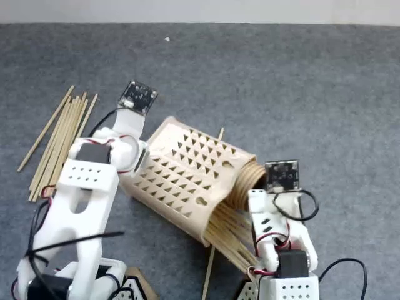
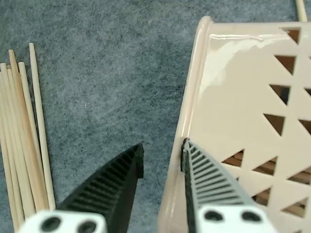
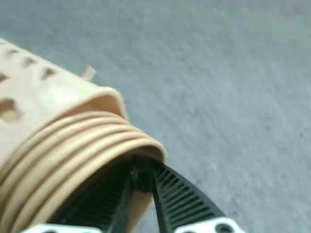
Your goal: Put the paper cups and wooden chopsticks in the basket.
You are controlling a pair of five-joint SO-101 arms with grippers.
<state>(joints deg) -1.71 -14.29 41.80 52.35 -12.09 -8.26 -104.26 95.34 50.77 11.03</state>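
Several pale wooden chopsticks [image 2: 22, 136] lie parallel beside the released left gripper [image 2: 163, 145]; the right gripper [image 3: 145, 170] grasps stacked tan paper cups [image 3: 73, 141].

The high view looks steeply down on the whole basket [image 1: 187, 181] from well back. The left wrist view looks past the left gripper [image 2: 163, 145], close on the basket's closed end and the chopsticks [image 2: 24, 136] beside it. The right wrist view, closer, faces the cups [image 3: 73, 145] in the basket's mouth. The high view shares both ends.
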